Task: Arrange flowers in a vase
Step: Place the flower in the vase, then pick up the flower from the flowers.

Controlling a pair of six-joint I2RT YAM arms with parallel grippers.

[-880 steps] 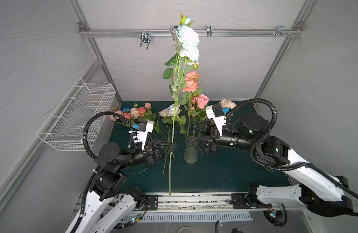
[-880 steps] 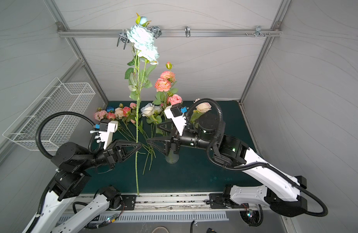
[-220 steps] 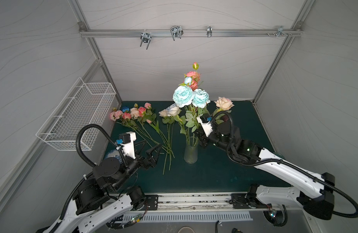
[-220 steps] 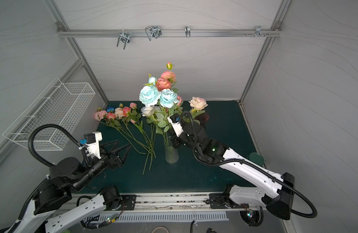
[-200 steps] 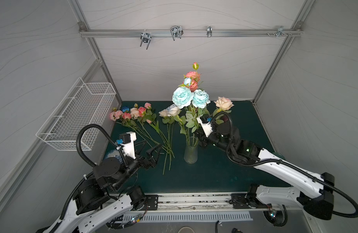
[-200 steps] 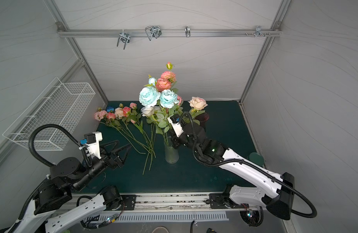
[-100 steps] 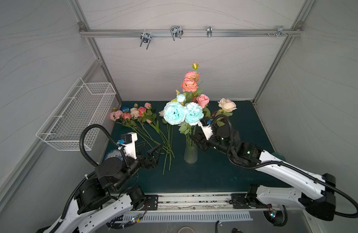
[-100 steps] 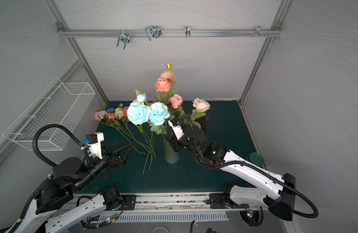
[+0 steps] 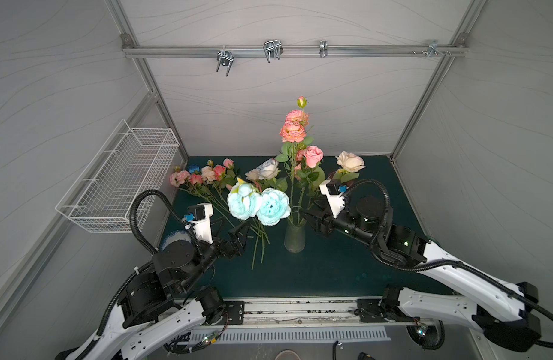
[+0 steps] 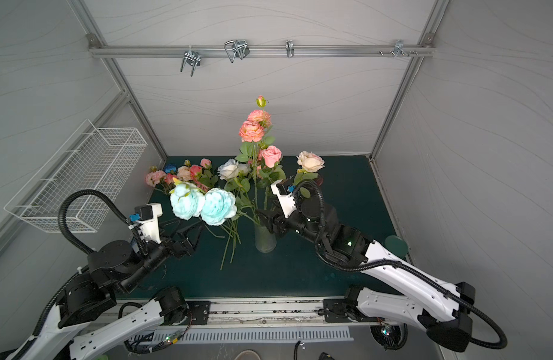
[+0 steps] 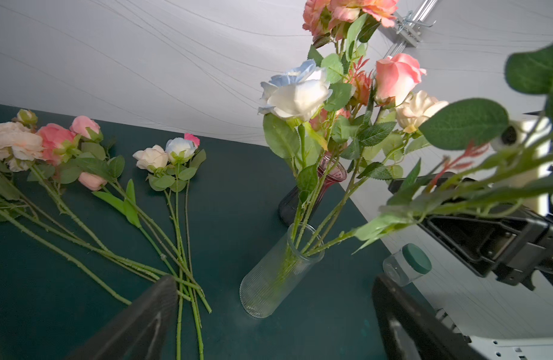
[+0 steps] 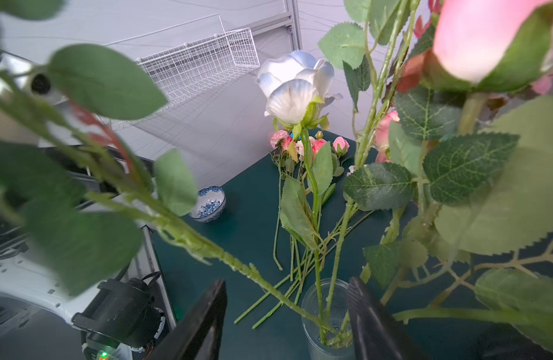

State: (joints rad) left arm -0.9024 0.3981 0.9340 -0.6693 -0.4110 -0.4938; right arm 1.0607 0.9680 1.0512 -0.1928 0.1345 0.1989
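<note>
Beside the left gripper, jaws wide and empty: loose pink-and-peach long-stemmed flowers.
Cut ends near it, blooms away; right gripper, jaws parted and empty, at the ribbed clear glass vase.

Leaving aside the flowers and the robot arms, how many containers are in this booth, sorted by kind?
Vases: 2 (clear vase, dark vase)
Jars: 1 (green-lidded jar)
Bowls: 1 (blue-and-white bowl)
Baskets: 1 (wire basket, on the side wall)
Total: 5

Both top views look down; wrist cameras closely face the vase.
</note>
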